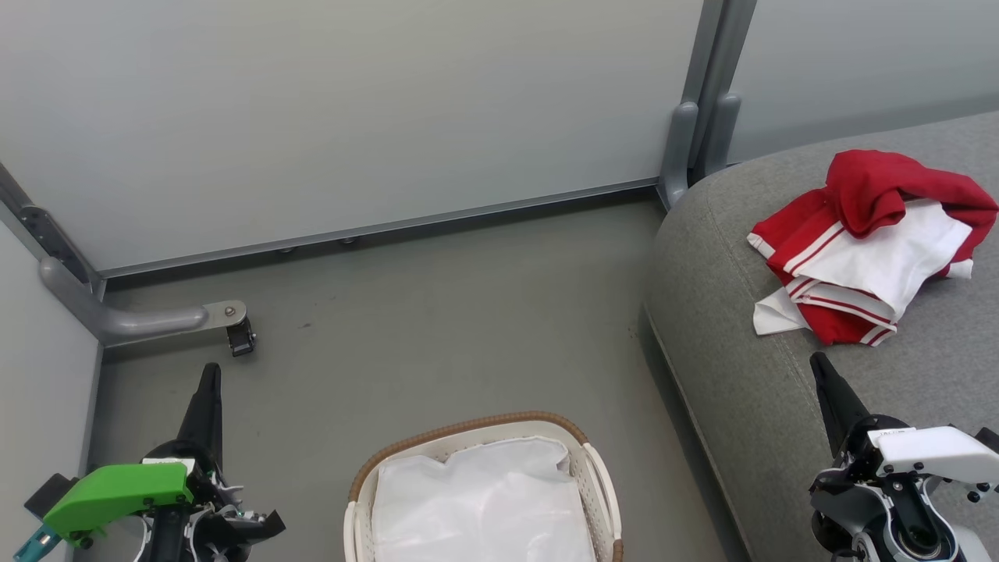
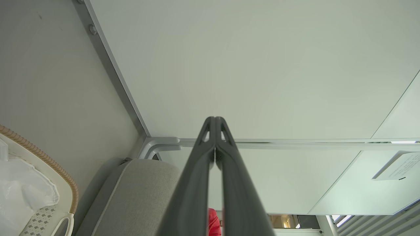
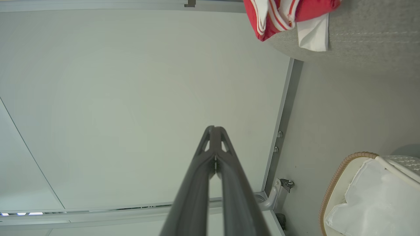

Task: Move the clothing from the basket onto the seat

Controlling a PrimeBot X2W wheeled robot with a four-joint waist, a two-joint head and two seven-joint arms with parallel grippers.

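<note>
Head view, right side: the clothing (image 1: pixel 866 250) lies in a crumpled heap on the grey seat (image 1: pixel 726 375). Red cloth folds over a white panel, white stripes run along the red edges, and a white corner pokes out at its lower left. At bottom centre, the basket (image 1: pixel 468 429) holds a white liner (image 1: pixel 484 499). The left gripper (image 1: pixel 209 378), lower left, and the right gripper (image 1: pixel 821 371), lower right, each have their fingers pressed together, gripping nothing.

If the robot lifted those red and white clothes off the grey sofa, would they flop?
Probably flop: the crumpled red sports clothing with white stripes lies in soft folds on the grey fabric sofa seat, so it should drape. It looks thin, so likely light. Loosely overlapped layers might slip apart.
</note>
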